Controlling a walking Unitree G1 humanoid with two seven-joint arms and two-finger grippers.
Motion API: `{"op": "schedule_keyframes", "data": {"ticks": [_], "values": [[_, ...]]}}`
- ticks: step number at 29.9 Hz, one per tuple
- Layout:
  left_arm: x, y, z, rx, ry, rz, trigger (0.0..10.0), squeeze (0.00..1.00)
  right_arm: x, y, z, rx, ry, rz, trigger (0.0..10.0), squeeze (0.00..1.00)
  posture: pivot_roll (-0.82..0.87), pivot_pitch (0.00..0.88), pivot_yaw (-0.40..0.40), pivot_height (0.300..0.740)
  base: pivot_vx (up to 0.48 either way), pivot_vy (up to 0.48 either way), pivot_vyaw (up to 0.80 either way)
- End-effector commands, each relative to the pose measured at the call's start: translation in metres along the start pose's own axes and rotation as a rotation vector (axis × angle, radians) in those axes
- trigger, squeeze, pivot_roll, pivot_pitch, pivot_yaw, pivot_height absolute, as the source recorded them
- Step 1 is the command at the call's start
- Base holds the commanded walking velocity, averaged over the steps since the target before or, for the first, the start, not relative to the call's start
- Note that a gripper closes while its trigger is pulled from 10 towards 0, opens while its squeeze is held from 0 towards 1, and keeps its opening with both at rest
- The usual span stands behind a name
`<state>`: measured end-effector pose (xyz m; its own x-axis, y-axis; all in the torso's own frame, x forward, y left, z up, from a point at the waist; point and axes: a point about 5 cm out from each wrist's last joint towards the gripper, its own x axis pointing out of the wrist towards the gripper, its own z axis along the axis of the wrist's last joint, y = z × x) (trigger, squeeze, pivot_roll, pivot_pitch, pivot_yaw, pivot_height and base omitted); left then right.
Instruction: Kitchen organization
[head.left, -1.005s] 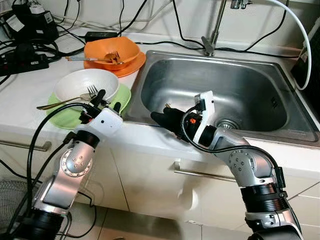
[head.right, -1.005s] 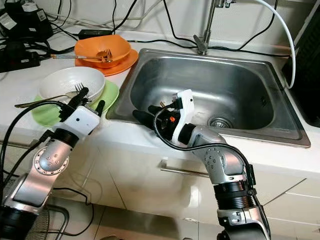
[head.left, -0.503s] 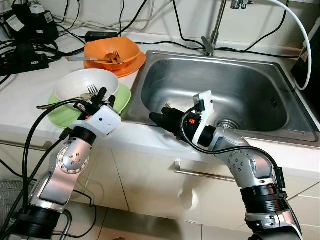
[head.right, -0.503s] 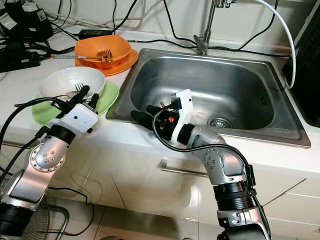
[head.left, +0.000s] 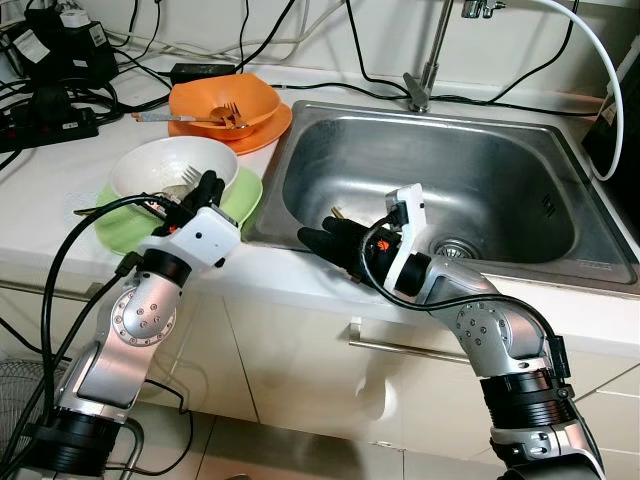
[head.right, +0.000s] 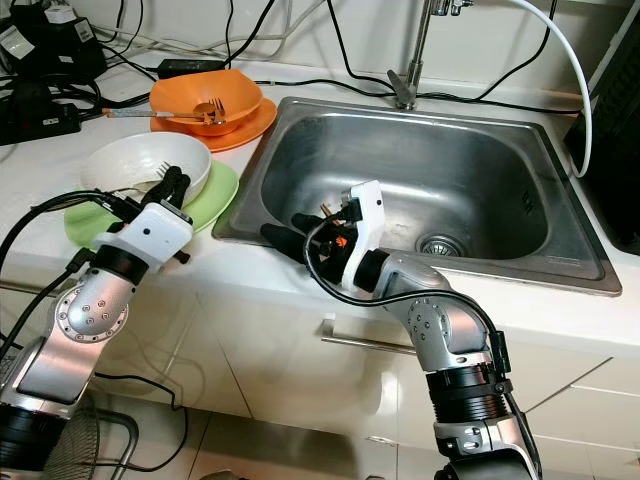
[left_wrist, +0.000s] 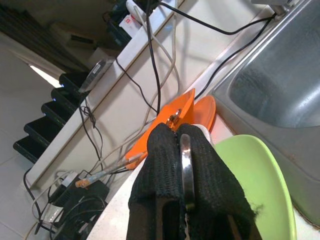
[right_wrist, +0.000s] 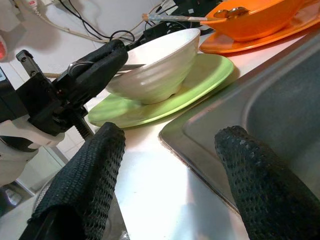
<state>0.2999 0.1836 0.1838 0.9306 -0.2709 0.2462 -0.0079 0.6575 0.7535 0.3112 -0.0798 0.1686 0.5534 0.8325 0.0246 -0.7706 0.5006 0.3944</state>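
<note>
A white bowl sits on a green plate on the counter left of the sink. A metal fork rests in the bowl. My left gripper is at the bowl's near rim, shut on the fork; the right wrist view also has its fingers pinching the fork. My right gripper hovers open over the sink's front left corner, nothing between its fingers. Behind, an orange bowl with a fork in it stands on an orange plate.
A faucet rises behind the sink, and a drain lies near my right wrist. Power strips and black cables crowd the counter's back left. A white hose hangs at the right. Cabinet fronts are below the counter edge.
My left gripper rose a little at the bowl's rim and its fingers closed together on the fork. The right gripper stayed almost still at the sink's corner.
</note>
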Motion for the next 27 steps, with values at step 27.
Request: {"op": "schedule_keyframes", "data": {"ticks": [27], "values": [[0.02, 0.026, 0.065, -1.723, -0.309, 0.138, 0.0, 0.0, 0.0, -0.002, 0.004, 0.037, -0.025, -0.031, 10.0, 0.0, -0.05, 0.033, -0.012, 0.74, 0.0, 0.0, 0.0]]}}
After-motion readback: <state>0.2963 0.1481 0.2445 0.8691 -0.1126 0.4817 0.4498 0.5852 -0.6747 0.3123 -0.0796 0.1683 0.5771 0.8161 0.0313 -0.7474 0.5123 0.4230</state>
